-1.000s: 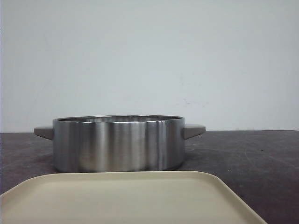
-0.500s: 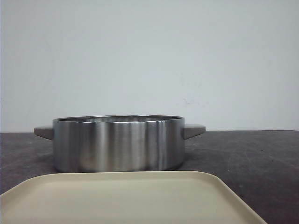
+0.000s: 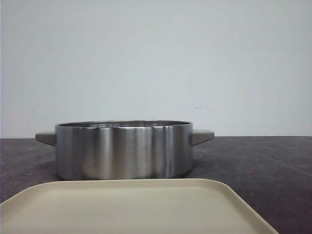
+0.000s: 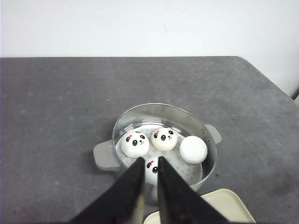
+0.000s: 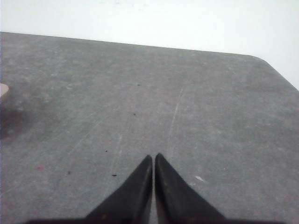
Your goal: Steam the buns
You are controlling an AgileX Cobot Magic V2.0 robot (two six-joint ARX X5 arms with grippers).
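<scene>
Progress: all four buns [image 4: 164, 138] are sitting inside the pot [image 4: 211, 161], center frame | tray [image 3: 131, 207] bare | left gripper [image 4: 149, 183] nearly together, holding nothing | right gripper [image 5: 153, 179] together | seemingly only a lid is lacking.

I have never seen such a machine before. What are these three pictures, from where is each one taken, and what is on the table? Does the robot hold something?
This is a robot with two arms, each ending in a two-fingered gripper. The front view looks forward over the dark table: a steel pot stands behind a beige tray, and no arm shows.

The other two cameras sit on the wrists. The left gripper hangs above the pot, fingers nearly together and empty. Inside the pot lie four white buns; three show panda faces, one shows only plain white.

The right gripper is shut and empty, over bare table.
</scene>
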